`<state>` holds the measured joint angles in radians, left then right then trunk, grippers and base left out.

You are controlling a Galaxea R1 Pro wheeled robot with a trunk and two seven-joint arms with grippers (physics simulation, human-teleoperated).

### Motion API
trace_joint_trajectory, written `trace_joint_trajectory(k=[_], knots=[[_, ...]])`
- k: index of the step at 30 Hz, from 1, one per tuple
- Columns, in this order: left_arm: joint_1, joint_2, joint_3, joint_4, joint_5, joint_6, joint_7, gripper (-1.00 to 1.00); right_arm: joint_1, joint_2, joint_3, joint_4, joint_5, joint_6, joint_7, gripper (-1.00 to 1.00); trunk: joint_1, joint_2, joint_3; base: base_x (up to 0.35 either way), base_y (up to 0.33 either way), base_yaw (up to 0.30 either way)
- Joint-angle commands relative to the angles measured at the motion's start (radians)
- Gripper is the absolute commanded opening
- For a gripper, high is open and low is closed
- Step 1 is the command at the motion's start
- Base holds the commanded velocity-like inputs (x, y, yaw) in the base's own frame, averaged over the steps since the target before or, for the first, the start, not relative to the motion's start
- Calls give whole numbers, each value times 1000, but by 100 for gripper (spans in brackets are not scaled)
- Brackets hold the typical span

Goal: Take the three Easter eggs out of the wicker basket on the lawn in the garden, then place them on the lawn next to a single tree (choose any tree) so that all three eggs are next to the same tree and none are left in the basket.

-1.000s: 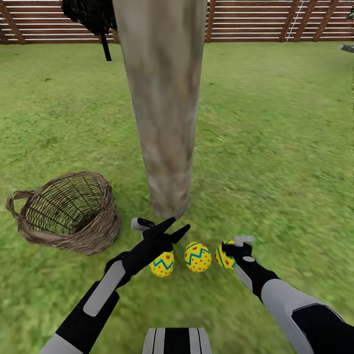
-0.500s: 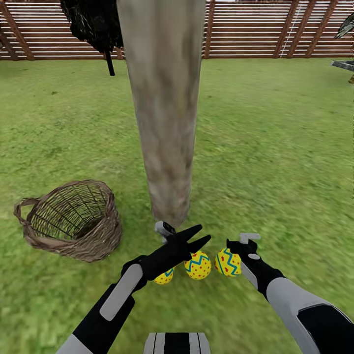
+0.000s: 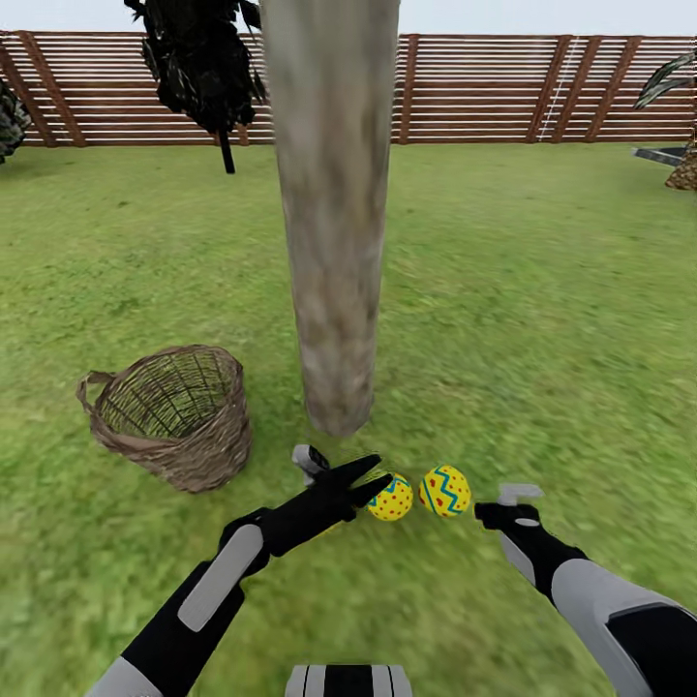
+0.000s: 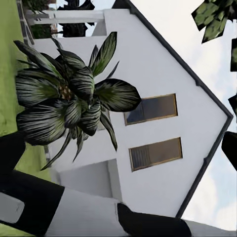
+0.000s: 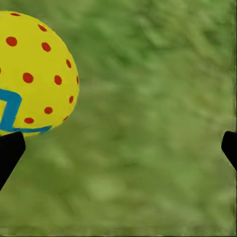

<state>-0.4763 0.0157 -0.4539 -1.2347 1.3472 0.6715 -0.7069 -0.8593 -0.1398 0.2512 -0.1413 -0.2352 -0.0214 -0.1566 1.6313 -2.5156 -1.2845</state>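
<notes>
Head view had two eggs on the lawn just in front of the tree, the basket looking empty off to the left. The right gripper, fingers apart and holding nothing, sat just right of the nearer egg, which lay on its side. The left gripper, fingers spread, hung over the other egg; any third was hidden beneath it.
</notes>
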Motion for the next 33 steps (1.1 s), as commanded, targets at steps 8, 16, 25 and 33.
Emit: trace_joint_trajectory(k=[8,16,25,33], knots=[[-1,75,2,208,3,4,161,100,15,6,11,72,-10,0,4,100,-4,2,30,-46,2,0],[2,210,-12,311,0,-6,164,100,78,10,11,76,-9,-2,8,100,-8,3,61,0,0,0],[2,217,-100,434,1,-8,165,100,149,11,12,77,-9,-4,7,100,-12,6,96,0,0,0],[2,219,-122,654,1,-78,165,100,187,14,13,77,-8,-3,3,100,-16,7,127,0,0,0]])
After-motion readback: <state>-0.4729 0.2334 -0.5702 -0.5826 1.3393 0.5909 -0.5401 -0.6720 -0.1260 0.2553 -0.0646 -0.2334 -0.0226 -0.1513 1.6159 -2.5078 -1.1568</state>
